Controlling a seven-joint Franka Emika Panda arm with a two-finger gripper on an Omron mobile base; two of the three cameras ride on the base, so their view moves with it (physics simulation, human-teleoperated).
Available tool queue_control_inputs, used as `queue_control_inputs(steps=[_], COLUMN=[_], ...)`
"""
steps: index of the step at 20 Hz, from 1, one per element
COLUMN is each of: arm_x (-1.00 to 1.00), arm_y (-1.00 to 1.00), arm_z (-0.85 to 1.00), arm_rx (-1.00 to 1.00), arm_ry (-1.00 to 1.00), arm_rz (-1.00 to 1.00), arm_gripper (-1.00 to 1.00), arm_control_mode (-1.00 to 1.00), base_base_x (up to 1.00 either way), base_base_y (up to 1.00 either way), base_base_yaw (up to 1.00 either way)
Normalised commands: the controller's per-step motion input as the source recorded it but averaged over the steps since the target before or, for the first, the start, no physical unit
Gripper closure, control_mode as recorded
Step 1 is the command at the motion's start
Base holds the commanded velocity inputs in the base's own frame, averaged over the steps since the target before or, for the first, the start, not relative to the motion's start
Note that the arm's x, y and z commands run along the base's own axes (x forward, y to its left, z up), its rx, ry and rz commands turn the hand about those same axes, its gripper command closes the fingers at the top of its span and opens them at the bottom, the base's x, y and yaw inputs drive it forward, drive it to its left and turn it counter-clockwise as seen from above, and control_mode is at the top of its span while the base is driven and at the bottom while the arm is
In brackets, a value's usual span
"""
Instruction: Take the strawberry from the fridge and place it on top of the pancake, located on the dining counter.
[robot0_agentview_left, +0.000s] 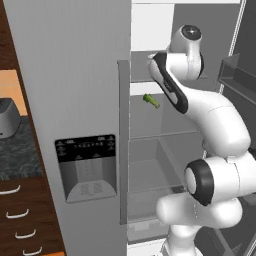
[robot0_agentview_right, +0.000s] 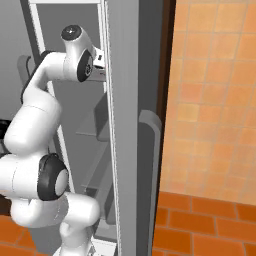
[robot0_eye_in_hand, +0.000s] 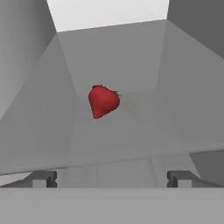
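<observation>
The strawberry (robot0_eye_in_hand: 103, 101), a small red lump with a dark leafy top, lies on a grey shelf inside the fridge (robot0_agentview_left: 75, 75), straight ahead of my hand. My gripper (robot0_eye_in_hand: 112, 178) is open, its two dark fingertips (robot0_eye_in_hand: 43, 178) spread wide at the shelf's near edge, short of the berry and holding nothing. In the left base view my arm reaches into the upper shelf past the closed left door's edge. The right base view has my hand passing behind the door (robot0_agentview_right: 125, 100). The pancake and the dining counter are out of view.
A small green stick-like vegetable (robot0_agentview_left: 151, 100) lies on the shelf below my hand. The fridge's right door (robot0_agentview_left: 240, 75) stands open with bins on it. A dark-topped counter (robot0_agentview_left: 17, 155) with wood drawers is to the left, an orange tiled wall (robot0_agentview_right: 215, 100) to the right.
</observation>
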Motion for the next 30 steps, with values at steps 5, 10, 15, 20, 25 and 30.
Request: queue_control_inputs(steps=[5,10,15,20,25,30], arm_x=[0.88,0.83,0.62,0.25,-0.11,-0.03], arm_y=[0.11,-0.03,0.0,-0.02,-0.03,0.0], arm_z=[-0.08,-0.38,-0.3,-0.19,-0.42,-0.27], arm_rx=[0.0,0.0,0.0,0.0,0.0,0.0], arm_ry=[0.14,0.17,0.01,0.0,0.02,0.01], arm_rz=[0.0,0.0,0.0,0.0,-0.01,0.0], arm_gripper=[-1.0,-1.0,-1.0,-1.0,-1.0,1.0], arm_control_mode=[-1.0,-1.0,-1.0,-1.0,-1.0,-1.0], base_base_x=[0.0,0.0,0.0,0.0,0.0,0.0], base_base_y=[0.0,0.0,0.0,0.0,0.0,0.0], base_base_yaw=[0.0,0.0,0.0,0.0,0.0,0.0])
